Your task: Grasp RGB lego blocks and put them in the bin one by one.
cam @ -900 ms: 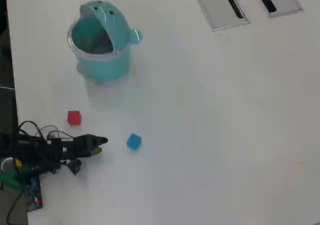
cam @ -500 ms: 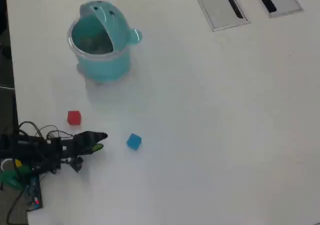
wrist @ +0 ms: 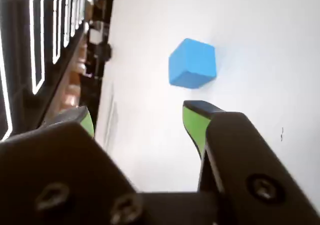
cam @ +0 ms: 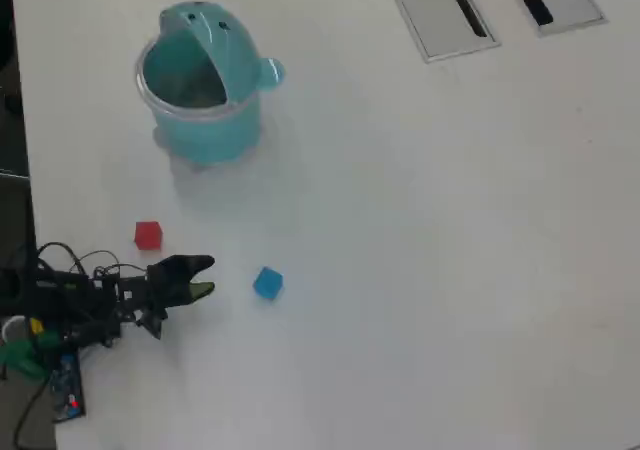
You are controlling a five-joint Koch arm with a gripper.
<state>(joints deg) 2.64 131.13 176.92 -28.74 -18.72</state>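
gripper (cam: 205, 277) jaws parted, empty | aimed at blue block (cam: 267, 283) nearby, likely to straddle it | bin (cam: 203, 130) far

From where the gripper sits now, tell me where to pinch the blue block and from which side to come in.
Pinch the blue block across two opposite flat side faces. It lies free on the white table, apart from the red block and the bin, so nothing crowds it. The open gripper is already at its left in the overhead view; probably come from there, turning the wrist so the jaws meet faces, not corners.
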